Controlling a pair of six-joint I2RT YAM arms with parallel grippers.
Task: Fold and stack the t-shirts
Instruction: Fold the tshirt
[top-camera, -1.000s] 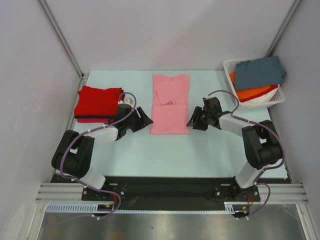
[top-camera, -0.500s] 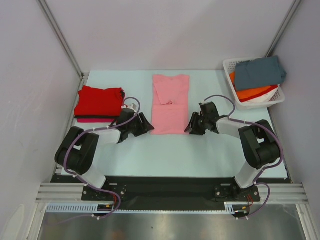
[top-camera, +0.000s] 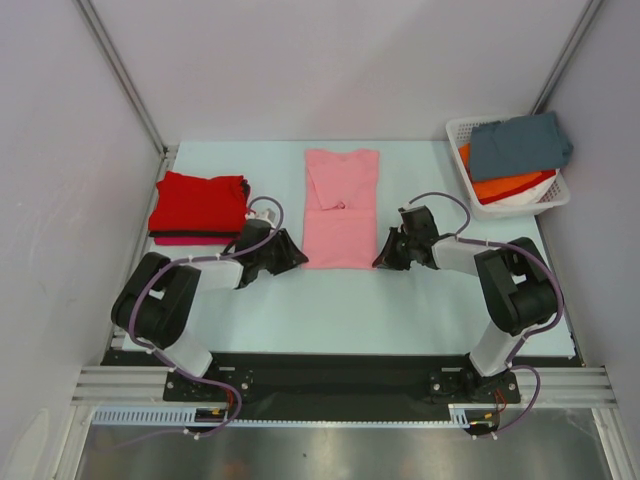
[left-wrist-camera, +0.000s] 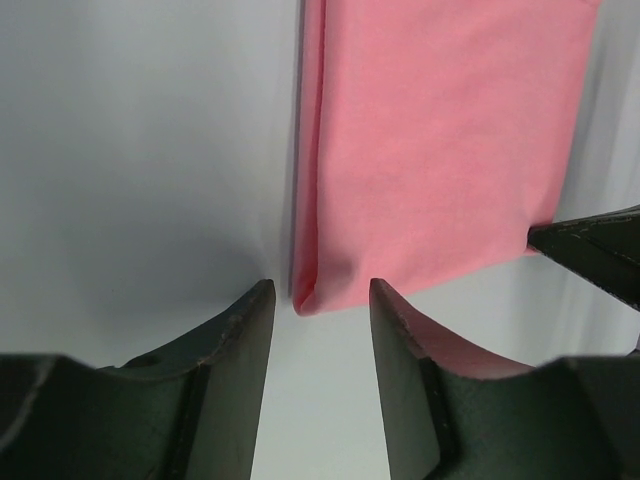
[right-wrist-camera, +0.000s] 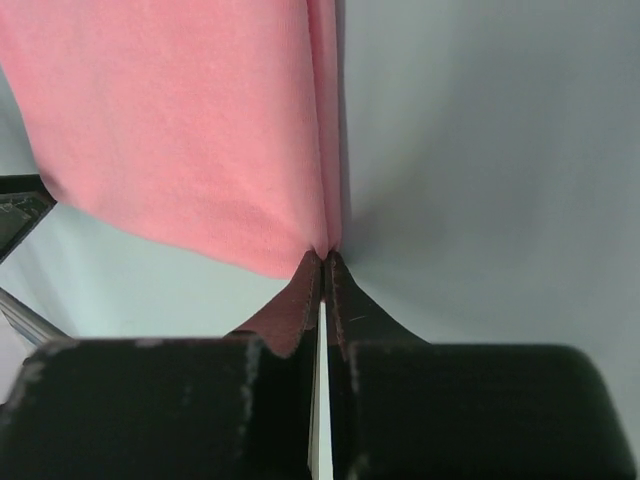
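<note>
— Where is the pink shirt (top-camera: 340, 208) lying?
— It is lying folded on the table (top-camera: 420, 300), in the centre of the overhead frame.
— And the arms?
— The left fingers (left-wrist-camera: 235, 350) are standing apart around the shirt's lower-left corner. The right fingers (right-wrist-camera: 362, 322) are pressing together, pinching its lower-right corner.
— Other shirts?
— Red shirts (top-camera: 197, 205) are sitting stacked at the left.
</note>
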